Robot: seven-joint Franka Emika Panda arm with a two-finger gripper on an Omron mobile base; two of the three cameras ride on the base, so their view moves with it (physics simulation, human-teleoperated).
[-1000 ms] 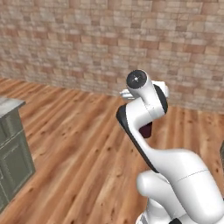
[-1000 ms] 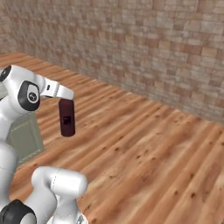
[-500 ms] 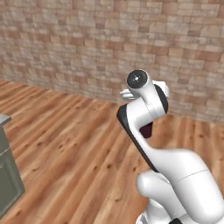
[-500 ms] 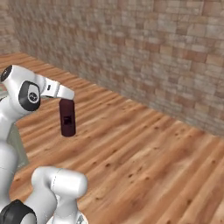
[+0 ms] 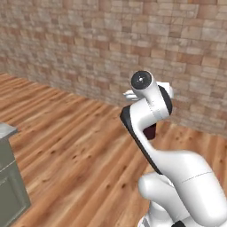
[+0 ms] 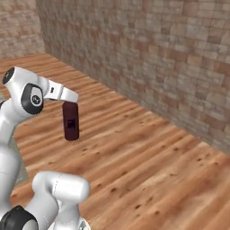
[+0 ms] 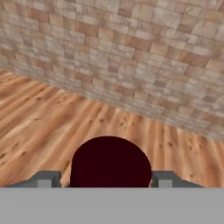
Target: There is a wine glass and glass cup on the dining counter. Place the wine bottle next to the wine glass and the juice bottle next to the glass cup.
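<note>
**A:** What sits to the pincer's left?

**B:** Far off on that side, low down, a grey-green cabinet panel [image 5: 9, 186] with a pale slab top, flat and matte. Its corner edge faces the arm. Between it and the pincer lies bare wooden floor [image 5: 66, 146], glossy planks with knots and long grain lines.

**B:** At the pincer [image 6: 68, 104] itself hangs the juice bottle [image 6: 71, 120], tall and dark maroon, smooth-sided with rounded shoulders. It is held upright, well above the floor.

**A:** How do the jaws stand?

**B:** Closed on the bottle, one grey fingertip [image 7: 47, 178] pressed at each side of its round top in the hand view. In the left base view only a sliver of maroon [image 5: 150, 131] peeks out behind the white arm.

**A:** And ahead, then to the right?

**B:** Ahead stands a brick wall [image 6: 157, 58], rough blocks in tan, grey and rust, meeting the floor in a straight line. Rightward the planks run on open, with nothing standing between the pincer and the wall.
</note>
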